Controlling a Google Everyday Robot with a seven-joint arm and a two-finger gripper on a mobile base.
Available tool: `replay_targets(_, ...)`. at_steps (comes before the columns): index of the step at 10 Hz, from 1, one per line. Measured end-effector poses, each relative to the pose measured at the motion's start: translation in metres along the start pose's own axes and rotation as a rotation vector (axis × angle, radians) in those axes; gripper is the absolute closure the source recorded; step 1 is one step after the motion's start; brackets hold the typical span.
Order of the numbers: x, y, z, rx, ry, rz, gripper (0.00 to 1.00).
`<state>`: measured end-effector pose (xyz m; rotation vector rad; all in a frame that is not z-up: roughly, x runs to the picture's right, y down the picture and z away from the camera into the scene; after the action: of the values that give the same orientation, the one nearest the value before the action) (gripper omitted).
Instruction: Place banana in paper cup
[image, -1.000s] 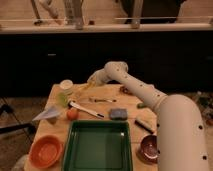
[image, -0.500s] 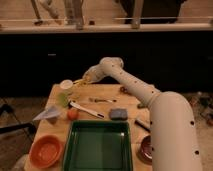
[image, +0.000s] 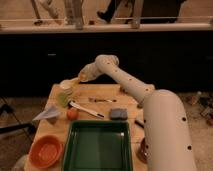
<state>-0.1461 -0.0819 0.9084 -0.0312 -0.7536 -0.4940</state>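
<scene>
The tool (image: 80, 79) is held over the far left corner of the wooden surface (image: 102, 94), just above the paper cup (image: 65, 85). A sliver of yellow, taken to be the banana (image: 76, 80), is seen at the tool tip, right beside the cup rim; it is still clamped.

A light green cup (image: 63, 98) is set just near of the paper cup. A white-handled utensil (image: 86, 109) is laid diagonally mid-surface, with an orange fruit (image: 73, 114) at its left. A folded grey paper (image: 46, 114) is seen at the left edge, a grey sponge (image: 118, 114) to the right, a small dark tool (image: 102, 100) further back. A green tray (image: 97, 146) is placed at the near edge, an orange bowl (image: 46, 151) to its left.

The room behind is dark; a pale rail (image: 105, 27) is run across the far side.
</scene>
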Motion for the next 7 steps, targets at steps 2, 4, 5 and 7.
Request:
replay_targets(2,-0.008,-0.007,0.008,-0.007,-0.018,-0.025,1.00)
replay_targets(4,-0.016,-0.013,0.016,-0.015,-0.031,-0.043,1.00)
replay_targets(5,-0.018,-0.014,0.020,-0.020,-0.035,-0.049,1.00)
replay_targets(7,-0.026,-0.020,0.030,-0.030,-0.047,-0.065,1.00)
